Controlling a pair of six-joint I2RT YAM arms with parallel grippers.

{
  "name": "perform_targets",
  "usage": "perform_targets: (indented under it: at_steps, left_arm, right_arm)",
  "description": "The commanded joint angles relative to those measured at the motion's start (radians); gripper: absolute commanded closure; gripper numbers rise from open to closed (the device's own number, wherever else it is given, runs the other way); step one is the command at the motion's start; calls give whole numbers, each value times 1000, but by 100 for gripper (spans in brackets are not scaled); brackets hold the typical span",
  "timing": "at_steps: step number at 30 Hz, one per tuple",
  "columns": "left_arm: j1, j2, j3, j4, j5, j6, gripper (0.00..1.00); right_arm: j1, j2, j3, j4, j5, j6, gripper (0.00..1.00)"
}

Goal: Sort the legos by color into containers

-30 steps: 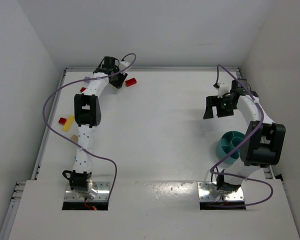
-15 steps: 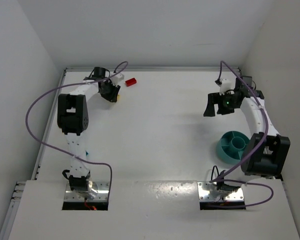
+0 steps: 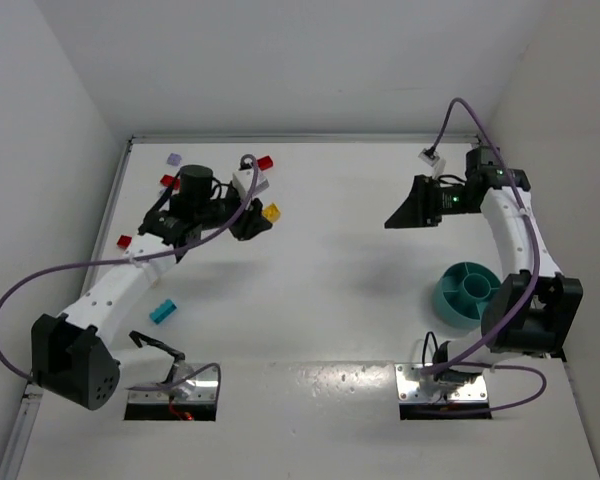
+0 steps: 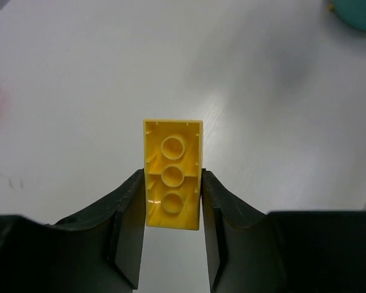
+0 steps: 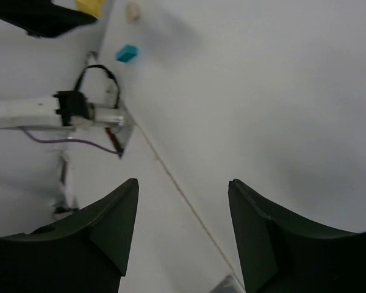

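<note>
My left gripper is shut on a yellow lego, held by its long sides with its hollow underside facing the camera. From above, that gripper hangs over the table's left half with the yellow lego at its tip. The teal dish stands at the right, partly behind the right arm. My right gripper hovers right of centre, open and holding nothing. Loose legos lie at the left: red ones, a lavender one and a cyan one.
White walls close in the table at the back and on both sides. Purple cables loop off both arms. The right wrist view catches the cyan lego and a beige one far off. The dish's rim shows at the left wrist view's top right.
The left arm has swung from the back-left corner toward the middle, carrying the yellow lego. The right gripper has shifted left and its jaws have narrowed but stay open.
</note>
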Motion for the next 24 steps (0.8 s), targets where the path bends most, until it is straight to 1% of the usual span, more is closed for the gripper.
perform_targets:
  at_steps: [1,2,3,6,8,12,13,15,18,22,24]
  left_arm:
    - [-87,-45,-38,107,2,-137,97]
    - [-104,-45,-38,107,-9,-151,97]
    - [-117,-45,-38,107,-9,-161,97]
    - [-128,-35,-18,140,20,-232,97]
    - [-138,1,-4,140,31,-241,97]
    - [-184,58,37,149,31,-252,97]
    - [-196,69,38,149,16,-252,97]
    - [-226,104,76,149,16,-252,97]
    - [-249,135,105,149,16,-252,97]
    - [-284,164,127,149,16,-261,97]
    - [-284,164,127,149,16,-261,97]
  right_arm:
    - [47,-29,-28,60,-267,131,39]
    - [59,-29,-39,101,-267,227,41]
    - [71,-59,-39,170,-267,266,42]
    - [124,-72,-71,180,-241,280,42]
    - [151,-82,-91,180,-232,291,42]
    - [185,-92,-137,203,-241,320,38]
    - [200,-79,-137,218,-241,329,38]
    - [213,-66,-148,247,-252,366,34]
    - [234,-27,-157,296,-252,418,32]
    - [256,36,-117,327,-170,449,32]
    - [266,59,-108,327,-146,464,32]
